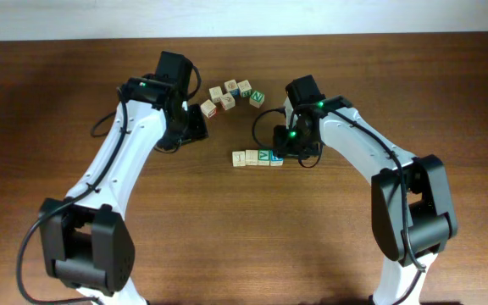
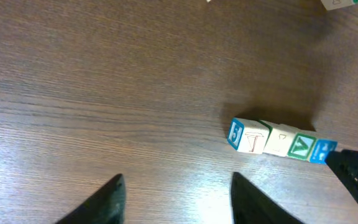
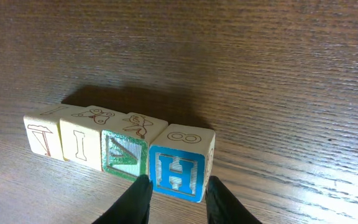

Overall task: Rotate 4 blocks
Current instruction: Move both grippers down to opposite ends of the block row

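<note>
Four blocks lie in a touching row on the table. In the right wrist view they run from a pale tan block and a second tan one to a green-lettered block and the blue H block. My right gripper is part open at the blue H block, one finger to each side. My left gripper hangs open over bare wood with nothing between its fingers. It is left of the row and, in the overhead view, up-left of it.
Several other letter cubes sit in a loose cluster at the back, between the two arms, including a green-faced one. The right arm's dark fingers show at the row's end in the left wrist view.
</note>
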Robot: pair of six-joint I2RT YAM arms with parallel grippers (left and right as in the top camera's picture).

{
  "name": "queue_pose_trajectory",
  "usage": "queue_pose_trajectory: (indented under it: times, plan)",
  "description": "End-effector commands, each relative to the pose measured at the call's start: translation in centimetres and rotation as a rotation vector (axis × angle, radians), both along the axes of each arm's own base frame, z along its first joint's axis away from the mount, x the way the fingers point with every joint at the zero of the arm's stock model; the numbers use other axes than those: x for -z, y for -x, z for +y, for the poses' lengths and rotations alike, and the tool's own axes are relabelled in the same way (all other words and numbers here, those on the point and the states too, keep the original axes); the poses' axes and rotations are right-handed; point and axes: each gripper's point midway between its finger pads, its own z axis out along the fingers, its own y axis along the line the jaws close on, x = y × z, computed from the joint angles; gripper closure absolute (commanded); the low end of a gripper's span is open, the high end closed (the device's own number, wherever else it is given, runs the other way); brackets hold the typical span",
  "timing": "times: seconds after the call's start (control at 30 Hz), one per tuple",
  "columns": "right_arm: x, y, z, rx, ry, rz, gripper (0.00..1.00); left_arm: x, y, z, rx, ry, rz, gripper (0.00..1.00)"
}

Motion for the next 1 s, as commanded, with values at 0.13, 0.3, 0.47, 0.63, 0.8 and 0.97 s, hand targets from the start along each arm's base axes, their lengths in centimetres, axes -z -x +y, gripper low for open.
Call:
queue_pose_trajectory:
  times: [0.13, 0.3, 0.47, 0.63, 0.8, 0.97]
  plan:
    - [0.6, 0.0, -5.0, 0.123, 0.030, 0.083, 0.70, 3.0, -1.2, -1.0, 0.001, -0.012, 0.017, 0.52]
    - [1.9, 0.3, -4.2, 0.110, 0.035, 0.090, 0.73, 5.0, -0.9, -2.2, 0.032, -0.024, 0.056, 0.61]
    - [2.3, 0.6, -2.4, 0.079, 0.010, 0.092, 0.74, 5.0, -1.0, -2.5, 0.043, -0.027, 0.050, 0.64]
    - [2.2, 1.3, -0.5, 0.055, 0.007, 0.094, 0.74, 5.0, -1.0, -2.5, 0.064, -0.032, 0.048, 0.65]
    - [2.1, 1.5, 0.0, 0.047, 0.002, 0.098, 0.74, 5.0, -1.1, -2.0, 0.082, -0.061, 0.038, 0.65]
    - [-2.5, -0.3, -1.0, 0.027, 0.064, 0.066, 0.74, 3.9, -3.0, -1.9, 0.118, -0.067, -0.040, 0.71]
